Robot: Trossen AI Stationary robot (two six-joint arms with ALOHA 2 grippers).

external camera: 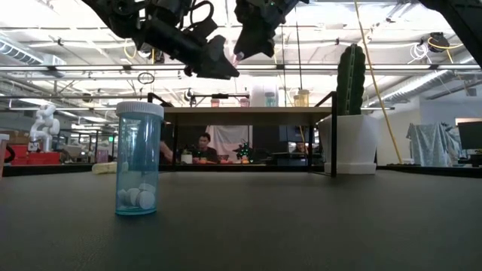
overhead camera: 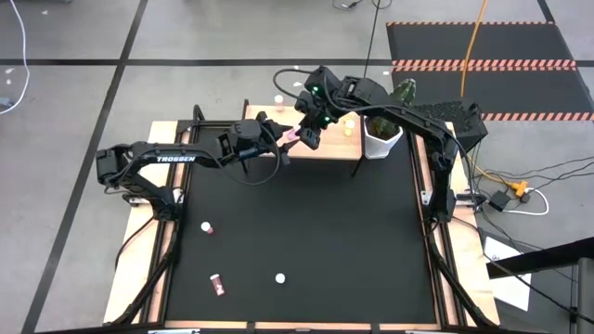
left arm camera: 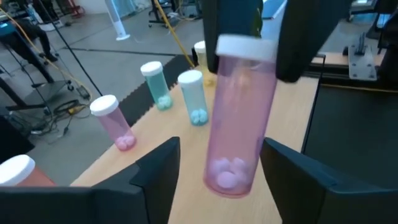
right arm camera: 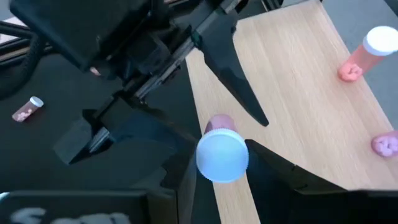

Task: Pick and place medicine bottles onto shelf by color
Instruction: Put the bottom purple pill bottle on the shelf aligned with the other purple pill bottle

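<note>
Holding one pink bottle (left arm camera: 239,118): right hand (right arm camera: 221,171) pinching | left hand (left arm camera: 217,168) spread | table: five bottles

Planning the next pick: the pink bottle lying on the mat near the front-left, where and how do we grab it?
Grip the lying pink bottle across mid-body, coming straight down with fingers astride its long axis. It lies flat on the mat, so cap and base face sideways, and nothing crowds it. The right gripper holds another pink bottle, with the left gripper open around it.
</note>
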